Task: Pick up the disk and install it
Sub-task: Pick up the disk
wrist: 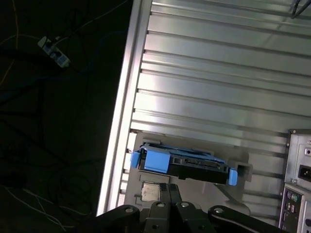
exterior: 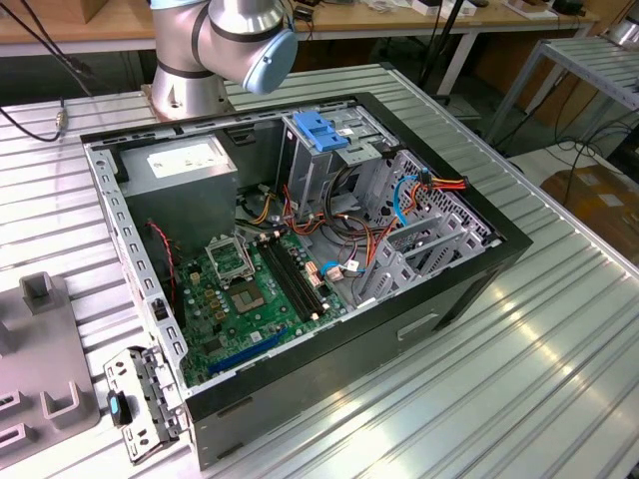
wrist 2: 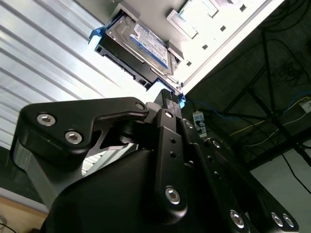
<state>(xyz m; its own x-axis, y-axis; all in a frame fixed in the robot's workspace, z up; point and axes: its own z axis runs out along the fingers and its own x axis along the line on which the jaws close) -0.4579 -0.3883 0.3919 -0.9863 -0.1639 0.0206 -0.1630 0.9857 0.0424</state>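
The disk (wrist: 182, 165) stands on edge in a pale grey holder (wrist: 241, 170) on the ribbed metal table, close to the table's edge. In both wrist views it shows blue rails at its ends, and in the second its white label with a blue band (wrist 2: 150, 42) faces sideways. My gripper (wrist: 169, 188) hangs just short of the disk, not touching it. Its two black fingers (wrist 2: 167, 97) lie close together, shut on nothing. In the exterior view, the arm's base (exterior: 215, 50) stands behind the open computer case (exterior: 300, 259).
Inside the case, a grey drive cage with a blue latch (exterior: 319, 130) rises beside a grey power supply box (exterior: 185, 165) and the green motherboard (exterior: 245, 294). Loose cables (exterior: 399, 200) run through it. Grey fixtures (exterior: 45, 349) sit at the exterior view's left. The table edge (wrist: 121, 121) drops off beside the disk.
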